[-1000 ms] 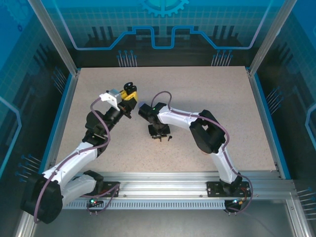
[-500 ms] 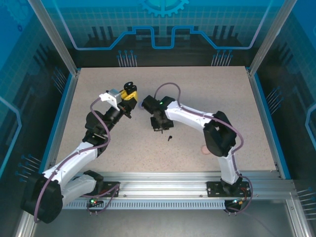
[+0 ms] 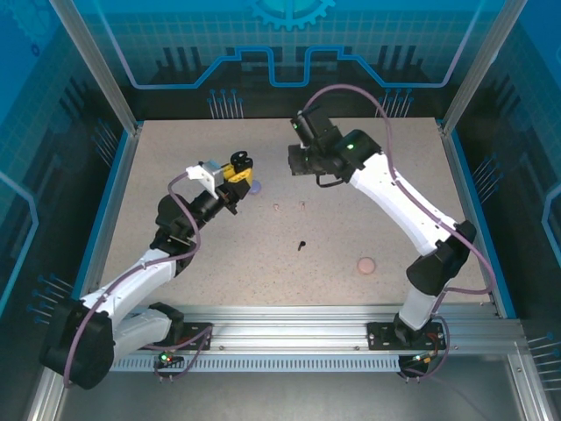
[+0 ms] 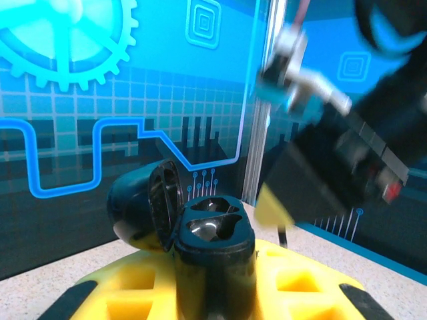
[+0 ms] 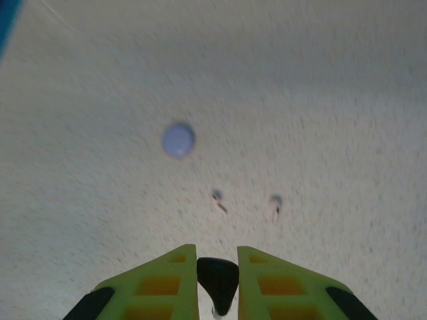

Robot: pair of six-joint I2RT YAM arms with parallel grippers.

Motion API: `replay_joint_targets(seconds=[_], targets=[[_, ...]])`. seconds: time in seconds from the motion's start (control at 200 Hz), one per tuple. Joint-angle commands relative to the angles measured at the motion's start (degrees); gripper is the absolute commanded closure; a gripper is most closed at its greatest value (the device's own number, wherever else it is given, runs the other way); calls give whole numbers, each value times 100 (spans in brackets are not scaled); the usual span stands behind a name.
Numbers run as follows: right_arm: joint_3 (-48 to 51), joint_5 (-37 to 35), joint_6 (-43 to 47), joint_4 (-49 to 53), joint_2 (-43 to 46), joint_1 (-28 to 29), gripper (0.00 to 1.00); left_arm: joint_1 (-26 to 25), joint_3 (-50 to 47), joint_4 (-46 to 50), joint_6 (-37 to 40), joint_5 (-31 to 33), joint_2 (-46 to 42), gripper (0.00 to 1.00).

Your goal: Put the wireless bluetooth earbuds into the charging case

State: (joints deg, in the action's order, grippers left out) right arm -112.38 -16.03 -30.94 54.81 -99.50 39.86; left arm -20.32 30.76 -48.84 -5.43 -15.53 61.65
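My left gripper is shut on the black charging case and holds it upright above the table. The case's lid hangs open to the left and both sockets look empty. My right gripper hangs high over the back of the table, right of the case, shut on a black earbud. In the left wrist view the right gripper is a blur at the upper right. A second black earbud lies on the table, and two pale pink earbuds lie farther back.
A round lavender case lies shut just beside the left gripper, also seen as the lavender case below the right wrist. A round pink case lies shut at the right front. Blue rails edge the table.
The right arm has risen from the table's middle and swung back and right with the black earbud. The two pale pink earbuds came into view. The left gripper shifted slightly right with the case.
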Motion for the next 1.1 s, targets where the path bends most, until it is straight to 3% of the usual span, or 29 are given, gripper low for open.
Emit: replay_joint_targets(seconds=[0.0, 0.46, 1.096], targets=[[-506, 145, 673, -190, 223, 15, 82, -33, 285, -341, 189, -321, 98, 100], [-251, 1338, 2091, -1654, 741, 374, 82, -409, 1032, -46, 706, -828, 672, 100], [696, 1333, 2738, -2106, 1280, 671, 84, -568, 1189, 57, 863, -882, 762, 100]])
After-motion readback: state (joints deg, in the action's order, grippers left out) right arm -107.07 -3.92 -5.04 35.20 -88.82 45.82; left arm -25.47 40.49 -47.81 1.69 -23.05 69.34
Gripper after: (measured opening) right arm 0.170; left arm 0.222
